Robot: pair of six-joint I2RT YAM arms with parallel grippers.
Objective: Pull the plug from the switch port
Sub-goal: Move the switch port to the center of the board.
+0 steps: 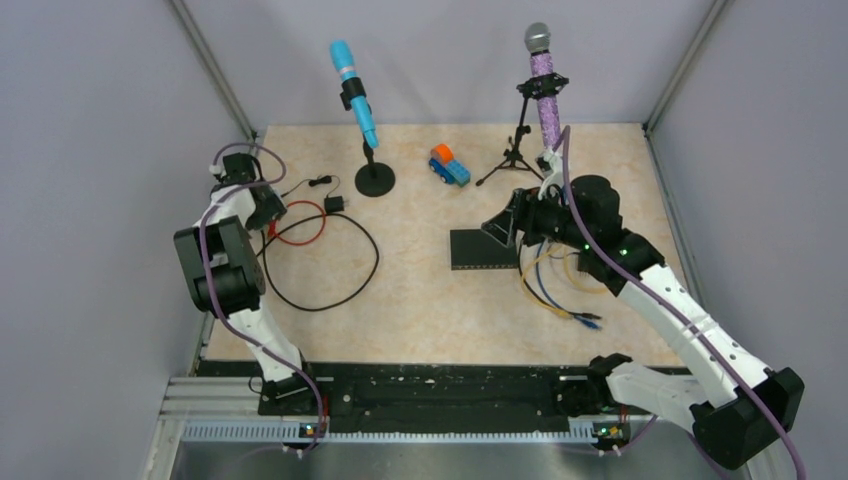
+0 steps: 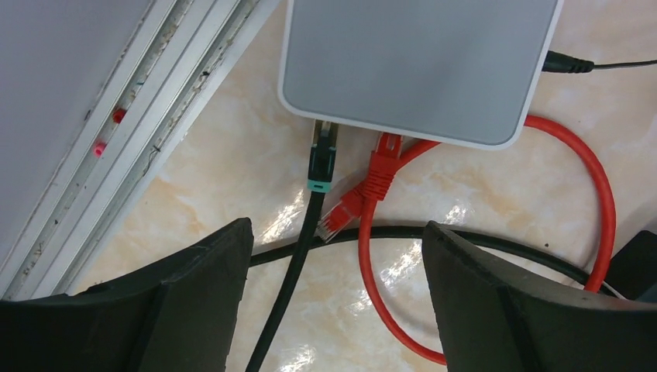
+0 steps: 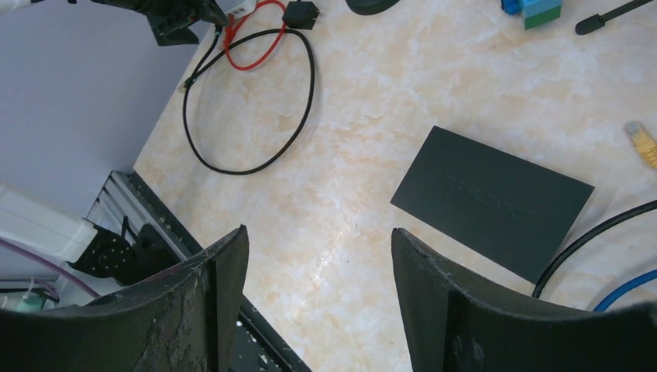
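My right gripper (image 3: 318, 232) hangs spread and empty above the black switch box (image 3: 492, 203), with a yellow plug (image 3: 641, 143) and black cable (image 3: 589, 232) just beside the box, while my left gripper (image 2: 337, 225), jaws apart, sits well left of it.

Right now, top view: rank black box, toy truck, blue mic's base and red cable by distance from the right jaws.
1. black box: right beside them, centre-right.
2. toy truck: farther back, centre.
3. blue mic's base: back, left of centre.
4. red cable: far left side.

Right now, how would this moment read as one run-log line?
left gripper: open, over black cable by white box | right gripper: open, empty, near black switch box | yellow plug: loose, apart from that box
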